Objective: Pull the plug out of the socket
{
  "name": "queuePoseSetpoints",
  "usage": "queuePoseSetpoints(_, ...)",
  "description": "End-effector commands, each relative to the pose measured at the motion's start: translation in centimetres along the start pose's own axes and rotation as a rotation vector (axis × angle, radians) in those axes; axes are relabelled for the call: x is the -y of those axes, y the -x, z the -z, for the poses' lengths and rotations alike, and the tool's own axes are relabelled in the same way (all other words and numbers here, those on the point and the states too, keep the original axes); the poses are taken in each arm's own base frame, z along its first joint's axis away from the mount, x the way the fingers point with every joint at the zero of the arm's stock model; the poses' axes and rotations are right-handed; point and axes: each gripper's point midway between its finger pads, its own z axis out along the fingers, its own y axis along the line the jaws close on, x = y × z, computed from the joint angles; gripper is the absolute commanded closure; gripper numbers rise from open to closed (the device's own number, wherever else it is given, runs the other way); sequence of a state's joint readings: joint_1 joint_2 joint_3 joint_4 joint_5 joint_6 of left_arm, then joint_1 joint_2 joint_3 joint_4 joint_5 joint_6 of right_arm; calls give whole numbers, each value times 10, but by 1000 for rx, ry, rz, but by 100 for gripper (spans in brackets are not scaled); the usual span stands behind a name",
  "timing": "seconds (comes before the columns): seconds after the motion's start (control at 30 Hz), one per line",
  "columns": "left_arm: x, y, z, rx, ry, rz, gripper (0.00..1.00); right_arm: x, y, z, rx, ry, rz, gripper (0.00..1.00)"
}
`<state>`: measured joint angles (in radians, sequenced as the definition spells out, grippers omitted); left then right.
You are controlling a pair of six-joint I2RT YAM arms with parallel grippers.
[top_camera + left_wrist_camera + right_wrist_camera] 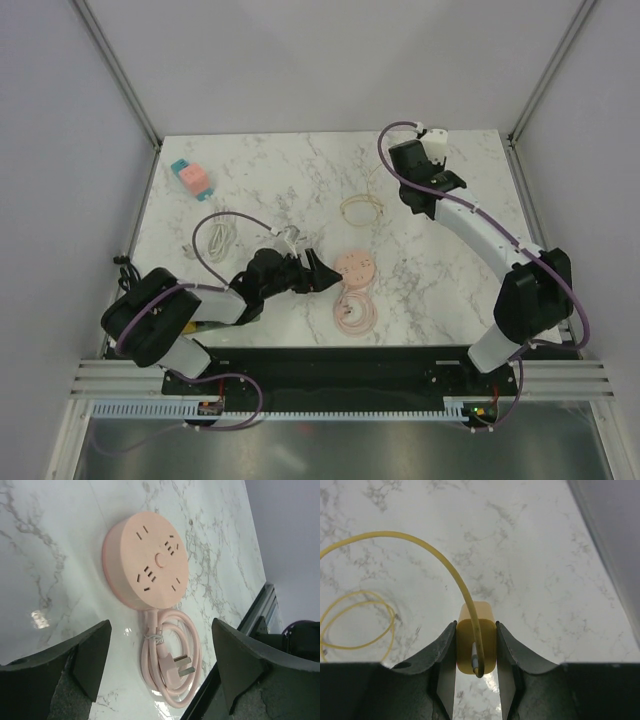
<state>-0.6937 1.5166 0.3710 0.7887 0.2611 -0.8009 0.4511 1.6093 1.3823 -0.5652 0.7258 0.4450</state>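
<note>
Left gripper (160, 647) has its jaws wide, and the lane ahead runs over the coiled cord straight to the socket (150, 560). Only the pink cord (172, 675) lies in that gap, coiled just in front of the socket. Above the socket, open air. Beyond it the yellow cable (362, 208) loops flat, mid-bench, between the arms. White cable (220, 238) lies near the left arm. Right gripper (476, 626) is filled by the yellow plug (487, 645). The side wall (615, 540) is near, with open marble ahead.
</note>
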Motion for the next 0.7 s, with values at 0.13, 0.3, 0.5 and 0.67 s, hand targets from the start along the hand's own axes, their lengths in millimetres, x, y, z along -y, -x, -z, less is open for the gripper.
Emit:
queuePoseSetpoints(0.13,-3,33,21,201,62,-43,12,53,56,-21,79,-318,87,100)
queuePoseSetpoints(0.3,-1,30,17,183,55,-46,14,80,53,-57,19,-552,203,100)
queuePoseSetpoints(0.5,-1,28,14,171,53,-49,16,64,29,-99,-55,-584,325,93)
queuePoseSetpoints(0.67,0,28,14,172,52,-56,17,43,0,-138,-116,-573,400,89)
